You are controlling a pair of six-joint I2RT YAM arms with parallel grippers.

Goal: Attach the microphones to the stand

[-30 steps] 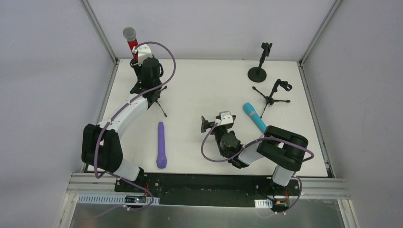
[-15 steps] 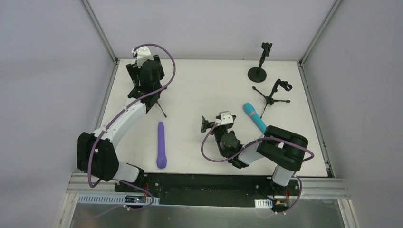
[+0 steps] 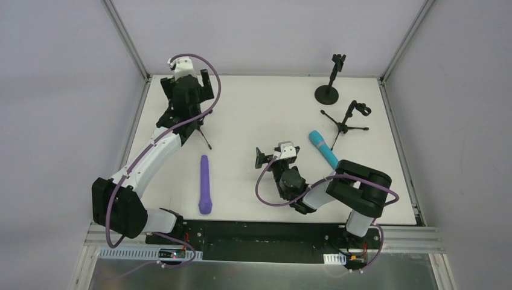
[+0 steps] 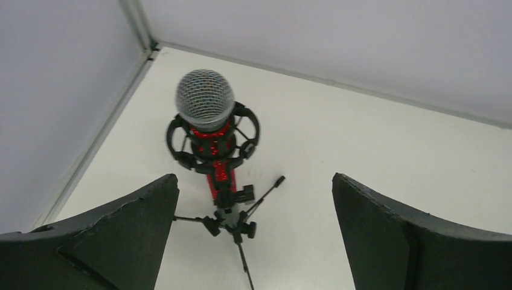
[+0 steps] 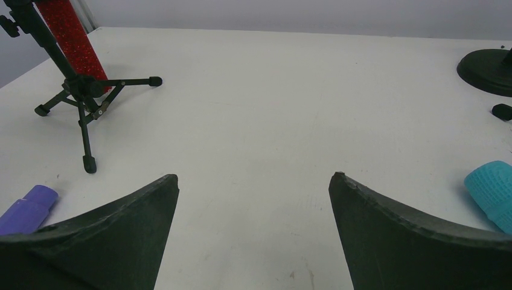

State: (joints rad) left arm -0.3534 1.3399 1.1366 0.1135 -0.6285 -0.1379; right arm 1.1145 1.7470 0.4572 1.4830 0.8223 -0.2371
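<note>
The red microphone [image 4: 216, 175] with its grey mesh head [image 4: 205, 99] stands upright in the clip of a black tripod stand [image 4: 232, 223] at the table's far left corner. My left gripper [image 4: 253, 181] hovers over it, open and touching nothing; in the top view the left gripper [image 3: 186, 81] hides that microphone. The purple microphone [image 3: 205, 184] lies flat at front left. The cyan microphone [image 3: 323, 150] lies right of centre. My right gripper [image 3: 272, 158] rests low and open between them, empty.
A round-base stand [image 3: 327, 92] and a second small tripod stand [image 3: 347, 124] hold nothing at the back right. Frame posts and walls close in the table's back corners. In the right wrist view the purple microphone [image 5: 27, 208] and cyan microphone [image 5: 492, 193] lie at the edges.
My left gripper opened, let go of the red microphone and rose over it, so it now hides it from above. The right arm has not moved.
</note>
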